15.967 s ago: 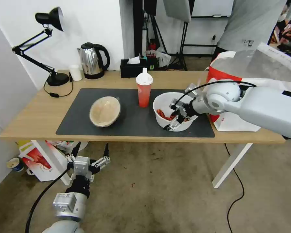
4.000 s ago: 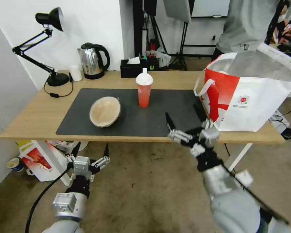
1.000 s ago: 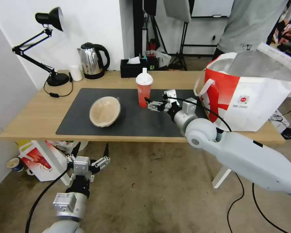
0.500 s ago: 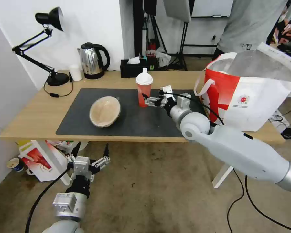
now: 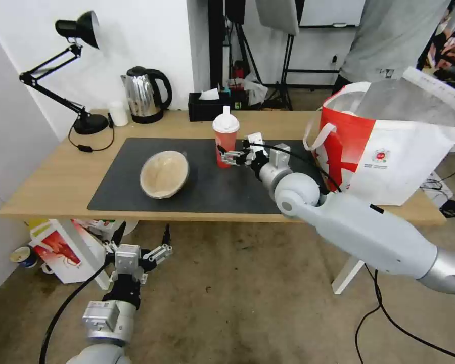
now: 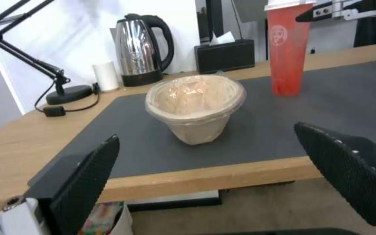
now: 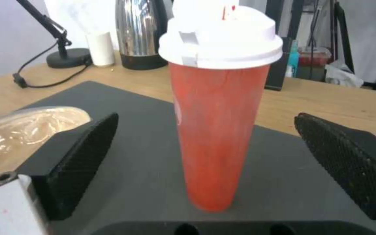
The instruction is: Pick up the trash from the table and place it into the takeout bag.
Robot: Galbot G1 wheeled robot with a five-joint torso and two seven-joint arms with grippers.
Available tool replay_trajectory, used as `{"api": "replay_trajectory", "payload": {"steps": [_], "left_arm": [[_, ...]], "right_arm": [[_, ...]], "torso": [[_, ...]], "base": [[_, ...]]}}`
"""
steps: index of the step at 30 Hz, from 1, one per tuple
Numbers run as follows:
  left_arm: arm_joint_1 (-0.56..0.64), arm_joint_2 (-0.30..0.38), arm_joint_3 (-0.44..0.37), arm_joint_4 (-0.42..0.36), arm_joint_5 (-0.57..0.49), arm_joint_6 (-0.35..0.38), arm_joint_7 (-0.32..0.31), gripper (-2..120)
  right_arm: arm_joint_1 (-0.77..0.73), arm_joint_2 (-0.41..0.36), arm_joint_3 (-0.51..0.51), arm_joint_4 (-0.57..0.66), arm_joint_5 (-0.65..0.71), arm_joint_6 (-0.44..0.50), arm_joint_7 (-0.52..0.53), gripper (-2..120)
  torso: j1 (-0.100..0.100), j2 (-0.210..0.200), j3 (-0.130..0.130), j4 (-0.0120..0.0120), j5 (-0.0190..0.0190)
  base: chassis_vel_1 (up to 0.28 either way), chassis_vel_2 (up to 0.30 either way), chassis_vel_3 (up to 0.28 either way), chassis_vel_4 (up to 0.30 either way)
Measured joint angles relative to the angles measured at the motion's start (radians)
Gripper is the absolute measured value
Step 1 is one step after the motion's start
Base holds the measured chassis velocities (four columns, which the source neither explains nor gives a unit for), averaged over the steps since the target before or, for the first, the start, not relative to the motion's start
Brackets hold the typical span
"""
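A red cup with a white spouted lid point(image 5: 225, 139) stands upright on the dark mat point(image 5: 207, 187) of the table point(image 5: 50, 187). My right gripper point(image 5: 232, 151) is open at the cup, one finger point(image 7: 79, 156) on each side of the red cup point(image 7: 218, 130), not touching it. A round tan lidded bowl point(image 5: 164, 173) sits to the left on the mat, and the tan bowl point(image 6: 195, 104) stands ahead of my left gripper point(image 5: 142, 233), which hangs open below the table's front edge. The takeout bag point(image 5: 389, 156) stands open at the table's right end.
Along the back edge stand a black desk lamp point(image 5: 81, 76), a steel kettle point(image 5: 144, 96), a small white cup point(image 5: 118, 114) and a black tissue box point(image 5: 207, 105). A red-and-white carton point(image 5: 60, 250) lies on the floor under the table. A person stands behind the bag.
The white bowl my right gripper held on the mat 16 s ago is gone from it. Over the last second the right gripper has moved left until its fingers flank the red cup. The left arm is still.
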Motion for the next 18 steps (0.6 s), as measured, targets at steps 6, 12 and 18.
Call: {"api": "replay_trajectory", "payload": {"steps": [6,12,18], "left_arm": [[0.0,0.0,0.0,0.0,0.0,0.0,0.0,100],[0.0,0.0,0.0,0.0,0.0,0.0,0.0,100],[0.0,0.0,0.0,0.0,0.0,0.0,0.0,100]], "right_arm": [[0.0,0.015,0.0,-0.038,-0.006,0.001,-0.017,100],[0.006,0.04,0.0,-0.09,-0.015,0.004,-0.033,100],[0.02,0.077,0.003,-0.147,-0.024,0.008,-0.051,100]], "torso": [[0.0,0.0,0.0,-0.0002,-0.0001],[0.0,0.0,0.0,-0.0001,0.0],[0.0,0.0,0.0,0.0,-0.0001]], "base": [[0.0,0.0,0.0,0.0],[0.0,0.0,0.0,0.0],[0.0,0.0,0.0,0.0]]}}
